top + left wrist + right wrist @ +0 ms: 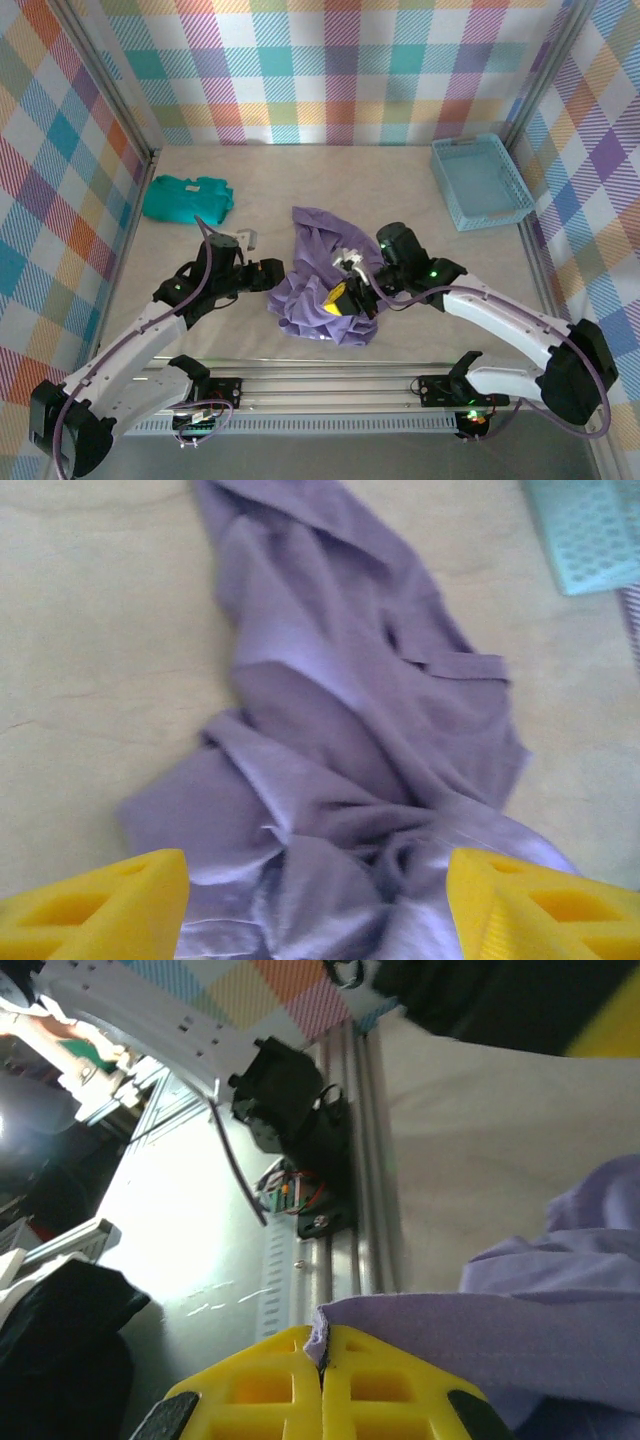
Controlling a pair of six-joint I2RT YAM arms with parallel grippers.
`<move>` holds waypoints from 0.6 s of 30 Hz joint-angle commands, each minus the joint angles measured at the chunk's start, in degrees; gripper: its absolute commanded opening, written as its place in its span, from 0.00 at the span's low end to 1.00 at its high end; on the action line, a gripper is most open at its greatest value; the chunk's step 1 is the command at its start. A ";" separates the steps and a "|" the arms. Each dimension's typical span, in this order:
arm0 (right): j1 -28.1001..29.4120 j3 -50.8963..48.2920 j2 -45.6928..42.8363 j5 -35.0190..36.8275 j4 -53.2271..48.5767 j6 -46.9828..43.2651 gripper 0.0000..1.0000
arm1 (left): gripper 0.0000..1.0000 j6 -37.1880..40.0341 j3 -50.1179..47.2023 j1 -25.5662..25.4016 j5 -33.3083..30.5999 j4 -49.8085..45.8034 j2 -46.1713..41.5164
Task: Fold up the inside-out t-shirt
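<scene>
Surroundings: pastel plaid cloth walls [330, 70] close in a beige tabletop [330, 175]. We take the ribbed aluminium rail [330, 385] along its near edge as our landmark.
Task thing: the lavender-purple fabric t-shirt [312, 245] lies in a crumpled heap just beyond the middle of the rail, with one long fold trailing away from it.
Other things: a teal-green folded garment [185, 197] sits well beyond the rail's left end. A pale blue perforated plastic basket [480, 180] sits well beyond its right end. Both are well apart from the t-shirt.
Handling: we judge the t-shirt light, limp and quick to bunch. It will sag from any single pinch and drag its folds along, and no part of it is stiff enough to push against.
Where to hold: we would take it at a hem, a shoulder seam or a sleeve end, where doubled cloth gives a firmer bite. Two holds set apart would let the fabric spread between them.
Left fingers: the yellow left fingers [100, 910] stand spread wide beyond the rail, at the heap's left side, with rumpled cloth lying between them. We cannot tell whether either tip touches it, and nothing is gripped.
Right fingers: the yellow right fingers [270, 1390] are pressed together on a thin edge of the t-shirt, on the side of the heap nearest the rail. A sliver of that edge pokes out between them.
</scene>
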 commanded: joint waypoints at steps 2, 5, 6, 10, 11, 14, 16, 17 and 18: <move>6.09 10.91 4.73 -2.41 -3.31 -5.03 0.00 | 0.69 -3.92 2.28 2.97 -7.92 -5.93 1.66; 8.70 14.34 7.72 -1.84 -9.97 -8.65 0.00 | 0.69 -4.78 1.22 4.65 -6.88 -5.35 0.59; 8.71 13.87 7.73 -1.22 -11.16 -9.22 0.00 | 0.69 -4.71 0.90 4.80 -7.02 -5.39 0.14; 8.00 9.27 5.21 10.08 -17.34 -12.80 0.00 | 0.69 -4.18 -0.67 4.98 -8.01 -5.68 -2.53; 7.14 8.13 4.75 12.88 -18.01 -12.63 0.00 | 0.69 -3.86 -1.21 4.94 -7.86 -5.51 -3.25; 4.53 4.52 3.40 17.47 -16.16 -10.30 0.00 | 0.69 -3.44 -2.77 4.94 -5.04 -3.56 -4.84; 3.93 2.96 3.25 19.94 -13.91 -8.80 0.00 | 0.69 -3.47 -3.97 4.94 -1.68 -1.57 -5.43; 3.45 2.71 3.67 21.89 -13.02 -7.70 0.00 | 0.69 -3.46 -4.69 4.85 0.39 -0.41 -5.64; 2.93 2.89 4.28 22.70 -12.85 -6.96 0.00 | 0.69 -3.34 -5.32 4.80 2.14 0.69 -5.81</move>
